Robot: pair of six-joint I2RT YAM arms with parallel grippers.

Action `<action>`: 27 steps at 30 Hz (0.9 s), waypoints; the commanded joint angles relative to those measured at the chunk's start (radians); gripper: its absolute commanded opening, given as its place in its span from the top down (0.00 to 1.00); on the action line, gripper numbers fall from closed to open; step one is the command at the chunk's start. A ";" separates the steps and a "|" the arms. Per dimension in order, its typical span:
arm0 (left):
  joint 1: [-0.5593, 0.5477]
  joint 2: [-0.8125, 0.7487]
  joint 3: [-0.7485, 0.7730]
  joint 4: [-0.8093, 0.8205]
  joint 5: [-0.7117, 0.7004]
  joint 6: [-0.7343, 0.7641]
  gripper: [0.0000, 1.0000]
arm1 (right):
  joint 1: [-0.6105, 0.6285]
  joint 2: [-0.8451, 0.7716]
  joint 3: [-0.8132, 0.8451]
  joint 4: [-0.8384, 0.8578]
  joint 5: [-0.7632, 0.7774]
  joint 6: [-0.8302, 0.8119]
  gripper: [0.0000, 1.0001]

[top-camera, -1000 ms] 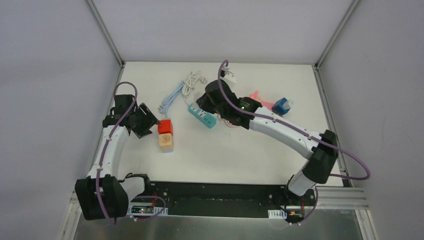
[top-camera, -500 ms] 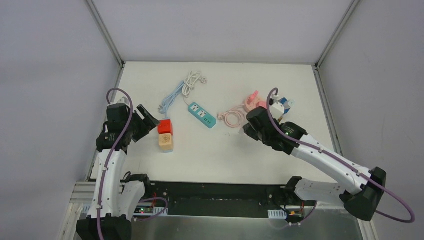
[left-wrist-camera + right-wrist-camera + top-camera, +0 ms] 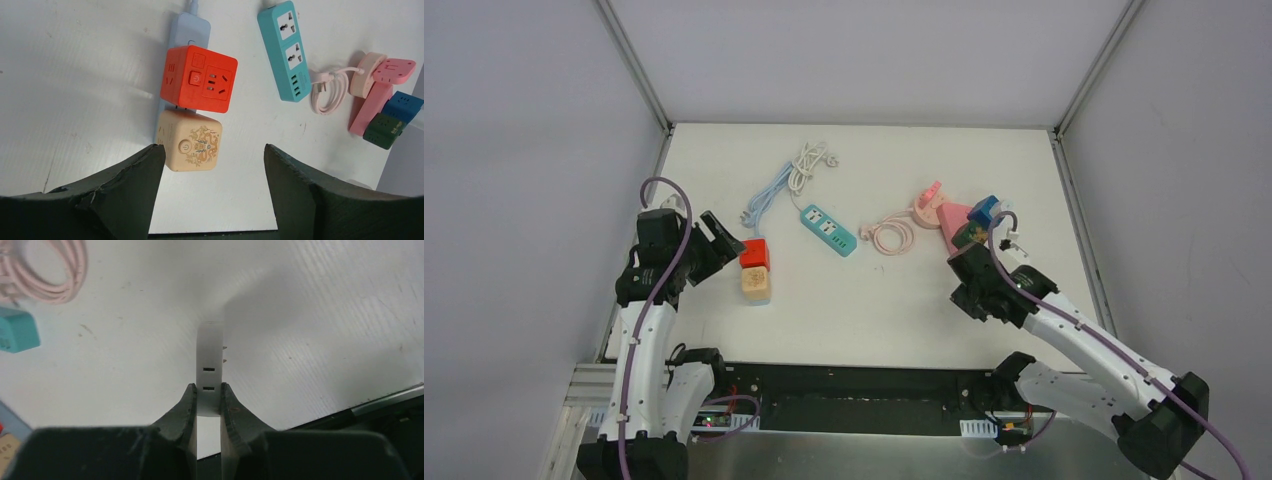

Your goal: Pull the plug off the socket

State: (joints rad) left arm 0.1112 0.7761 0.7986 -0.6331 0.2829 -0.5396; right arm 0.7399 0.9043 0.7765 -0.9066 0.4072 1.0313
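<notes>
No legible text, brand or number was found. A power symbol is seen on the red cube socket (image 3: 199, 80) button and the beige cube socket (image 3: 188, 141).

The white matte table (image 3: 844, 300) carries a scatter of electrical pieces. Just off its centre at 10 o'clock a teal plastic power strip (image 3: 829, 229) lies aslant. At 9 o'clock a pale-blue power strip (image 3: 192, 31) lies flat, bearing a red cube socket (image 3: 755, 254) and a beige cube socket (image 3: 756, 284). A bundled white cord (image 3: 809, 160) rests at 11 o'clock. At 2 o'clock a coiled pink cable (image 3: 890, 236) leads to pink plastic blocks (image 3: 951, 215); a blue cube (image 3: 984, 208) and a dark green cube (image 3: 970, 234) touch them.
</notes>
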 commanded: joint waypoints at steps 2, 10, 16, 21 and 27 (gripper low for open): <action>-0.002 0.006 0.039 -0.051 -0.041 0.059 0.24 | -0.100 0.073 -0.030 -0.052 -0.057 -0.059 0.89; -0.003 0.024 0.102 -0.121 -0.075 0.081 0.24 | -0.183 0.311 0.034 -0.145 0.028 -0.168 0.75; -0.004 0.032 0.108 -0.139 -0.110 0.087 0.23 | -0.182 0.402 0.079 -0.135 0.001 -0.220 0.42; -0.003 0.031 0.095 -0.121 -0.130 0.091 0.23 | -0.182 0.403 0.129 -0.148 0.025 -0.274 0.29; -0.003 0.022 0.099 -0.129 -0.166 0.098 0.22 | -0.182 0.364 0.216 -0.171 0.022 -0.285 0.25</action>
State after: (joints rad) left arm 0.1112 0.8059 0.8730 -0.7509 0.1604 -0.4652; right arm 0.5606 1.3136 0.9165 -1.0237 0.4076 0.7750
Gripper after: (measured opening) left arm 0.775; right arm 0.743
